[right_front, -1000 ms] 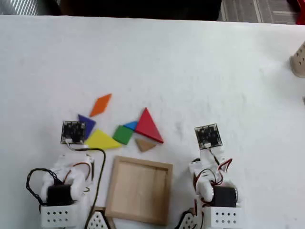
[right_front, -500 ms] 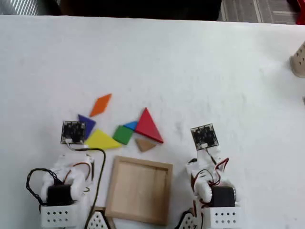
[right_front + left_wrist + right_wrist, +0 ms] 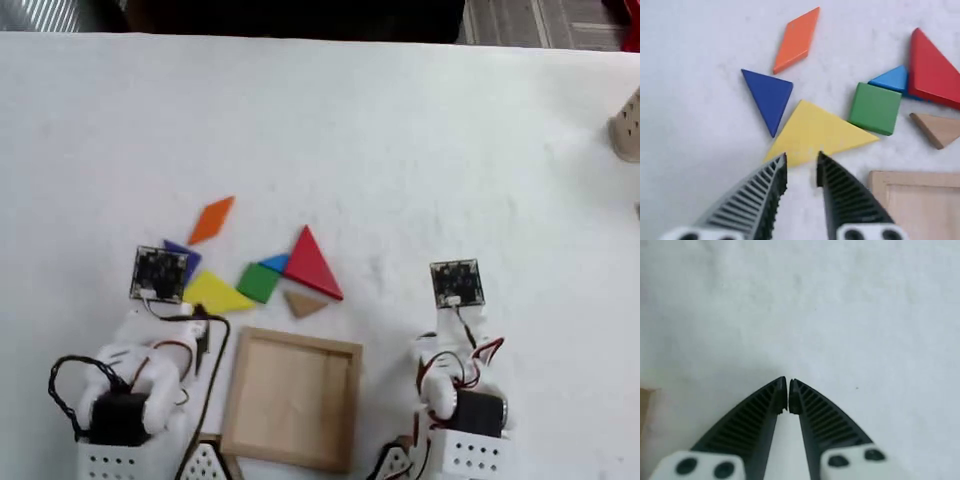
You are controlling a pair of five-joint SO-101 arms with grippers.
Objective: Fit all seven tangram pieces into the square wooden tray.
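Pieces of the tangram, all seven, lie loose and flat on the white worktop [image 3: 400,130], clustered just beyond the far rim of the square wooden tray [image 3: 300,342], which holds none of them. The yellow triangle [image 3: 815,132] is closest to the left fingers [image 3: 762,197], its long edge just ahead of their tips. The dark blue triangle [image 3: 770,95] sits just beside it; whether they touch is unclear. The orange parallelogram [image 3: 796,39] lies apart, farther out. The green square [image 3: 875,108] meets the yellow tip, the light blue triangle [image 3: 892,79] is wedged between green and the red triangle [image 3: 935,70], and the tan triangle [image 3: 940,128] rests near the tray's rim.

The left fingers stand slightly parted and empty. The right fingers [image 3: 760,415] are pressed tip to tip, empty too, above bare worktop.

These look like thin, stiff, light slabs with smooth painted faces, so probably slippery, and they offer little edge to bite. The yellow one seems best pinched across its narrow end near an acute corner, with the gap widened first. A careless squeeze could skate it into the blue or green neighbour.
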